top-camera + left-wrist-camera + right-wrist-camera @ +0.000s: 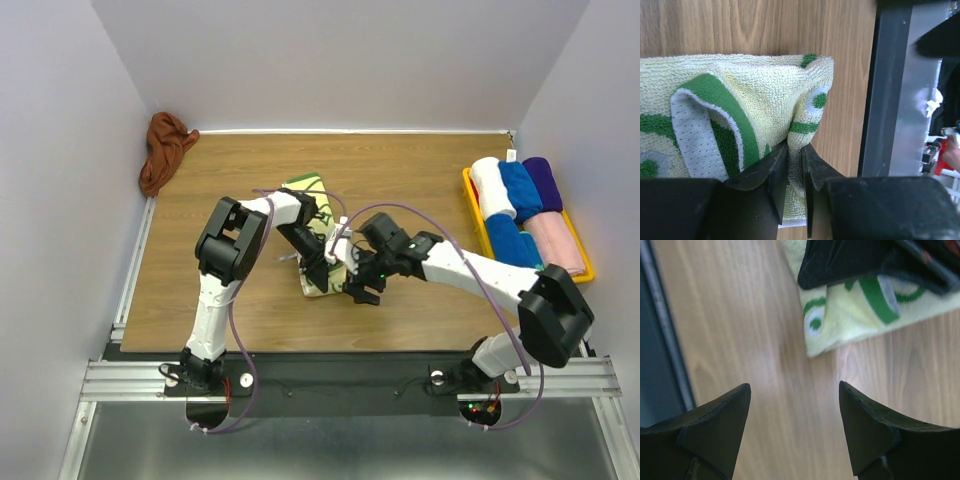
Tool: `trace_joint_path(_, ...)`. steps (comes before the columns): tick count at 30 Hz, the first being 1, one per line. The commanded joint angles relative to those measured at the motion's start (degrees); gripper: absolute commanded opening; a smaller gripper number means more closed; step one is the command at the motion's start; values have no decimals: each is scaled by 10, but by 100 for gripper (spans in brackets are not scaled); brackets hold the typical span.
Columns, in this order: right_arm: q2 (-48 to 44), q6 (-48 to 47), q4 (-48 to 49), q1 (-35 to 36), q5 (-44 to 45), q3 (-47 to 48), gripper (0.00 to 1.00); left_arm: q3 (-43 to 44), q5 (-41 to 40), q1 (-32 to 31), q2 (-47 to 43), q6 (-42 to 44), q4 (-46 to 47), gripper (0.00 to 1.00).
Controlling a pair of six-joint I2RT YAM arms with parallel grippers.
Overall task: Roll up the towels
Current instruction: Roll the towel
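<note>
The cream towel [306, 186] with green patches lies folded at the middle of the table [420, 170]. The left gripper [795, 152] is clenched on a fold near its corner. The right gripper [794, 389] hangs released over bare wood just beside it. The rust-brown towel [165, 150] lies crumpled at the far left corner.

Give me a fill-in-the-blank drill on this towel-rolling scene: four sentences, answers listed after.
1. The left tool has its jaws ___ on a fold of the cream-and-green towel.
2. The right tool hangs open over the table, holding ___.
3. The rust-brown towel lies crumpled at the table's far ___ corner.
4. The rolled towels sit in a ___ tray.
Missing words: shut; nothing; left; yellow.
</note>
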Motion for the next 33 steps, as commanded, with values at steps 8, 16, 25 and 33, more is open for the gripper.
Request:
trace_joint_path(8,95,-64,188,115,122,8,72,2,-105,8,47,50,-3,31)
trace_joint_path(16,151,-93,254,118,125,-18,59,2,-101,20,47,55,0,33)
trace_joint_path(25,160,-53,262,117,82,-32,1,6,-97,36,-10,50,-4,44)
trace_joint_path(33,161,23,179,107,-23,-5,1,34,-97,109,-92,42,-28,53)
